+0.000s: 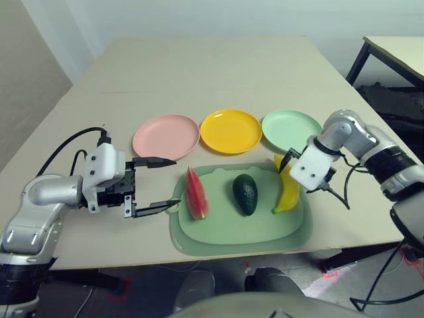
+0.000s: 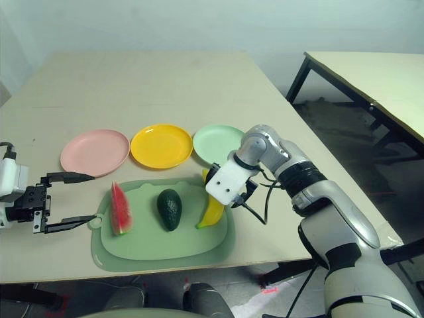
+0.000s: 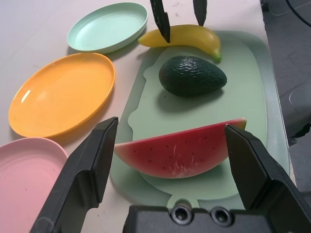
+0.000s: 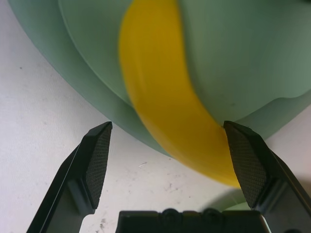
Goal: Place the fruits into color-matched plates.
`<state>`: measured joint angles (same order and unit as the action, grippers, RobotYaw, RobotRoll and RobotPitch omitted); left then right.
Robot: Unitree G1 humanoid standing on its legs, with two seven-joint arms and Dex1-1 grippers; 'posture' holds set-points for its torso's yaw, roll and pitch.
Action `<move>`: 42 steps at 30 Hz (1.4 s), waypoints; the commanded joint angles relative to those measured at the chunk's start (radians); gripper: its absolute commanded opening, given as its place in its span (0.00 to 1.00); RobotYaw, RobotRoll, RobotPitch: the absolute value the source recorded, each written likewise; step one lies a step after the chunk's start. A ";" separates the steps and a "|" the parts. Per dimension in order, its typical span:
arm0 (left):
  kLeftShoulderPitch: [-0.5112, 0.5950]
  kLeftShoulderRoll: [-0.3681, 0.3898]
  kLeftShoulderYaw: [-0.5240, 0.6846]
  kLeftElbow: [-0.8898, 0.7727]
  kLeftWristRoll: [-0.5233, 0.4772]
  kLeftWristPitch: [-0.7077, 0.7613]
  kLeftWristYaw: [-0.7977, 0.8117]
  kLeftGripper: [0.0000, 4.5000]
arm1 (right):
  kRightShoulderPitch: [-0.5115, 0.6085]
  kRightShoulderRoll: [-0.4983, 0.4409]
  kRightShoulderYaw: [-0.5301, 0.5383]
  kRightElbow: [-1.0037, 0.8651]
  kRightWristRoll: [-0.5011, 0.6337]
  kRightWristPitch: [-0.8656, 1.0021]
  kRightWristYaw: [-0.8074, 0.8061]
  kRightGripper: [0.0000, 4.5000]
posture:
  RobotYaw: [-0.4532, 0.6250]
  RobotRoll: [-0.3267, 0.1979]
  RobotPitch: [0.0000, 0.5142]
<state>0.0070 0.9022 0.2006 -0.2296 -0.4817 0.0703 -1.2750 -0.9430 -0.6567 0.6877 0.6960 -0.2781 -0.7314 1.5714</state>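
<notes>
The right tool [image 4: 165, 160] is spread wide over the banana [image 1: 289, 192] on the mat [image 1: 242, 228], while the left tool [image 1: 157, 185] is held spread left of the watermelon wedge [image 1: 196, 193].

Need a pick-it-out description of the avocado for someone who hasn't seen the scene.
On the beige table lies a large green mat, nearer the robot than a row of three plates. Three toy fruits sit on it; the avocado is the middle one, between the watermelon wedge and the banana. It alone is dark green and egg-shaped.
</notes>
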 commanded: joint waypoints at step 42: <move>-0.183 -0.109 -0.110 0.118 0.131 0.107 0.240 1.00 | -0.369 0.299 -0.098 0.386 0.072 0.302 -0.257 0.37 | 0.56 0.62 0.00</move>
<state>-0.1610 0.8019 0.1094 -0.1133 -0.3768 0.1516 -1.0700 -1.2884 -0.3757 0.6150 1.0235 -0.1767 -0.4478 1.3697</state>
